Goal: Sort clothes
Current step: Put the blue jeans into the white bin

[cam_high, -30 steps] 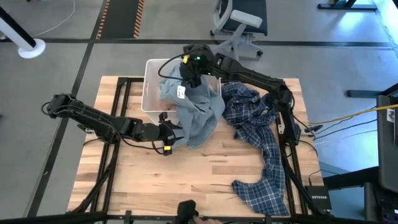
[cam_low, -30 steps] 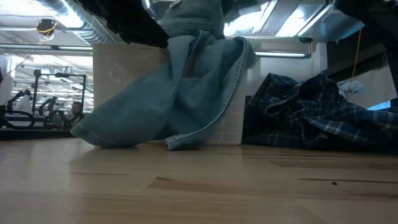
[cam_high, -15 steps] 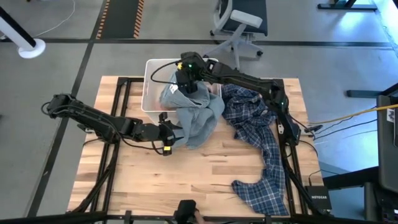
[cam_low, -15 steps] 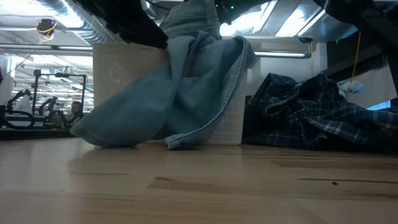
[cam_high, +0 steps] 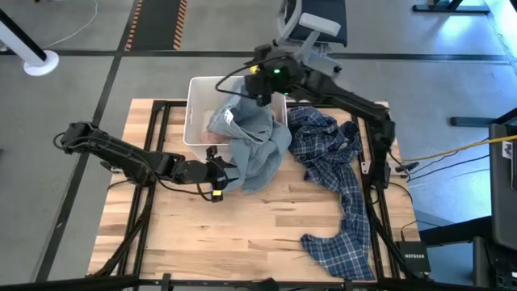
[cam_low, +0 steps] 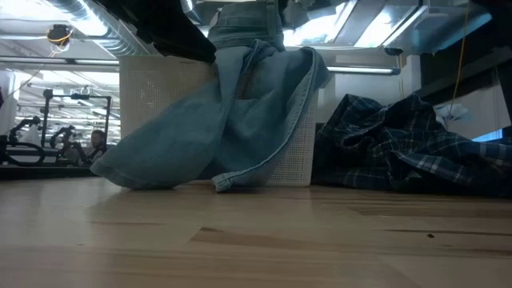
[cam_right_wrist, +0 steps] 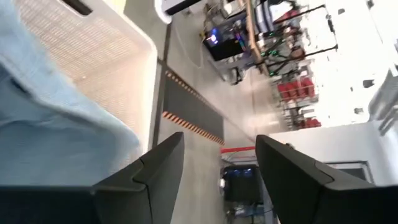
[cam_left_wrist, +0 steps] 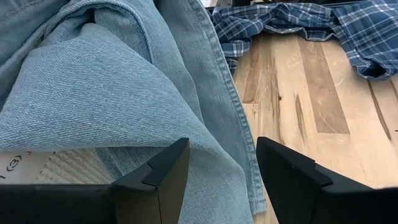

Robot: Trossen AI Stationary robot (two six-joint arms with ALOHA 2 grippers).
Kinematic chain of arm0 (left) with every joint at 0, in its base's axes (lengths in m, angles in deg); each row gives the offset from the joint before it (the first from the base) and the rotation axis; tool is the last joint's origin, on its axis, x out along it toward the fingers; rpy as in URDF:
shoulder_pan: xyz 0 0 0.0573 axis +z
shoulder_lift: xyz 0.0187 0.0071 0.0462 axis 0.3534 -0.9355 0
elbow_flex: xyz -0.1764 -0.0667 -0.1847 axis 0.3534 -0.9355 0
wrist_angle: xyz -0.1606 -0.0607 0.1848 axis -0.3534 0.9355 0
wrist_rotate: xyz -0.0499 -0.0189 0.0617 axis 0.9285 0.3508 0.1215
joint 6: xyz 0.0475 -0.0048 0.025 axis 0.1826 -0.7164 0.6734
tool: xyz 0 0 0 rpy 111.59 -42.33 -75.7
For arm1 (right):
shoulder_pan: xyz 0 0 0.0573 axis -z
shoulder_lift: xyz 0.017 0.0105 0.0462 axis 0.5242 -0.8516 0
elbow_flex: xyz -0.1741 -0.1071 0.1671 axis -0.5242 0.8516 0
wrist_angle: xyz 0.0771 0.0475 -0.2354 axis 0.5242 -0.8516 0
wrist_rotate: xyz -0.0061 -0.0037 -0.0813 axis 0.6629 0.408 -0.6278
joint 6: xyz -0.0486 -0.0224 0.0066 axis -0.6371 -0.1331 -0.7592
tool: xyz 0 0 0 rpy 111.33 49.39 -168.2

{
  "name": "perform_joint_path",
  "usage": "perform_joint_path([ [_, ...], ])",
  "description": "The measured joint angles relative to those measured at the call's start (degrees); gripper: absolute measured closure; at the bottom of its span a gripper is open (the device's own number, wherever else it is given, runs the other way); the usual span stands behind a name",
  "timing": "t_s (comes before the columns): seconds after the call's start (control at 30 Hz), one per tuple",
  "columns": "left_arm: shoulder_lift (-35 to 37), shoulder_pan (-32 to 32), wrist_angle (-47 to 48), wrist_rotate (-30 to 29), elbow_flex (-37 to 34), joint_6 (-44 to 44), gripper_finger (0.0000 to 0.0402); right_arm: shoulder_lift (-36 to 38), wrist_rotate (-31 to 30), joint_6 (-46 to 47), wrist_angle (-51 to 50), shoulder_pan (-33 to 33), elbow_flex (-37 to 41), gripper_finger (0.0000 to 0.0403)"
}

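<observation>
A grey-blue top is draped over the near right corner of a white bin. Its lower end lies on the table. A blue-white plaid shirt is spread on the table to the right. My right gripper hovers open above the bin's far right corner, with nothing between its fingers. My left gripper stands part open well above the table, at the top's lower hem. Something pink shows inside the bin. My left gripper points level at the grey-blue top's lower folds from the table's left. The cloth lies right in front of the part-open fingers, and I cannot tell whether they touch it.
Bare wooden table lies in the near half. The plaid shirt trails down to the table's near right corner. An office chair stands on the floor beyond the far edge.
My right gripper has opened, let go of the grey-blue top, and gone up and toward the table's far right. The top's upper part still stands up above the bin; its lower end has stayed on the table.
</observation>
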Motion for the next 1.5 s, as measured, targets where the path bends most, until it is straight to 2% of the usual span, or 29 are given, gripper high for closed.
perform_joint_path([
  [0.27, 0.0, 0.0, 0.3, 0.0, 0.0, 0.0, 0.0219, 7.6, 0.2, 1.7, -9.2, -3.6, 0.0, 0.0187],
  [0.4, 0.0, 0.0, 0.3, 0.0, 0.0, 0.0, 0.0219, 10.0, 4.1, 6.7, -22.0, -6.7, 0.0, 0.0187],
  [0.57, 0.0, 0.0, 0.3, 0.0, 0.0, 0.0, 0.0219, 10.2, 4.9, 14.2, -38.9, -12.8, 0.1, 0.0187],
  [0.77, 0.0, 0.0, 0.3, 0.0, 0.0, -0.2, 0.0219, 10.6, -3.0, 20.5, -44.3, -22.3, 2.8, 0.0187],
  [0.97, 0.0, 0.0, 0.3, 0.0, 0.0, -0.3, 0.0219, 10.9, -7.5, 26.5, -46.7, -30.7, 6.0, 0.0187],
  [1.1, 0.0, 0.0, 0.3, 0.0, 0.0, -0.4, 0.0219, 13.0, -12.9, 31.2, -47.1, -34.9, 14.5, 0.0187],
  [1.23, 0.0, 0.0, 0.9, 0.0, 0.0, -1.1, 0.0219, 18.9, -18.3, 38.0, -42.9, -37.8, 29.3, 0.0187],
  [1.37, 0.0, 0.0, 2.9, 0.0, 0.0, -3.2, 0.0219, 25.7, -20.2, 44.8, -31.3, -40.9, 46.0, 0.0187],
  [1.5, 0.0, 0.0, 3.2, 0.0, 0.0, -3.6, 0.0219, 30.1, -22.1, 50.3, -14.4, -43.7, 61.2, 0.0187],
])
